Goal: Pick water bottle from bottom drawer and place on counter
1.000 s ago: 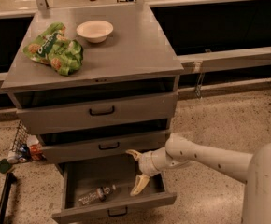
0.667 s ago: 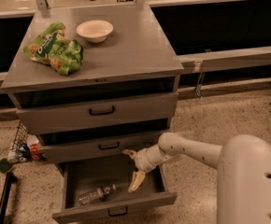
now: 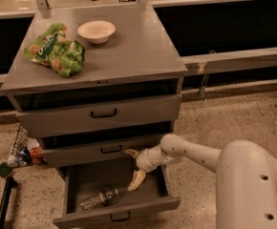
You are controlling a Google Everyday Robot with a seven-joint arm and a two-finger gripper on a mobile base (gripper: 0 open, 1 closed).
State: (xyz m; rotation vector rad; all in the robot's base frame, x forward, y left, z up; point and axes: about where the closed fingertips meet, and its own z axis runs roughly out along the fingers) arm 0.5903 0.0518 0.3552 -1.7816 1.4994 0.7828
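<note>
The water bottle (image 3: 98, 199) lies on its side in the open bottom drawer (image 3: 153, 206), near its front left. My gripper (image 3: 128, 170) is open and hangs over the drawer's right half. Its lower finger (image 3: 136, 180) points down toward the bottle's right end, a short gap away, not touching. The counter (image 3: 133, 56) is the grey top of the cabinet above. My white arm (image 3: 200, 156) reaches in from the right.
A white bowl (image 3: 96, 31) and a green snack bag (image 3: 56, 49) sit on the counter's left and back. The two upper drawers (image 3: 100, 113) are slightly pulled out above my gripper. A wire basket with items (image 3: 20, 149) stands left of the cabinet.
My arm has swung left, and the gripper has moved left and slightly down into the bottom drawer, closer to the bottle. The bottle has not moved.
</note>
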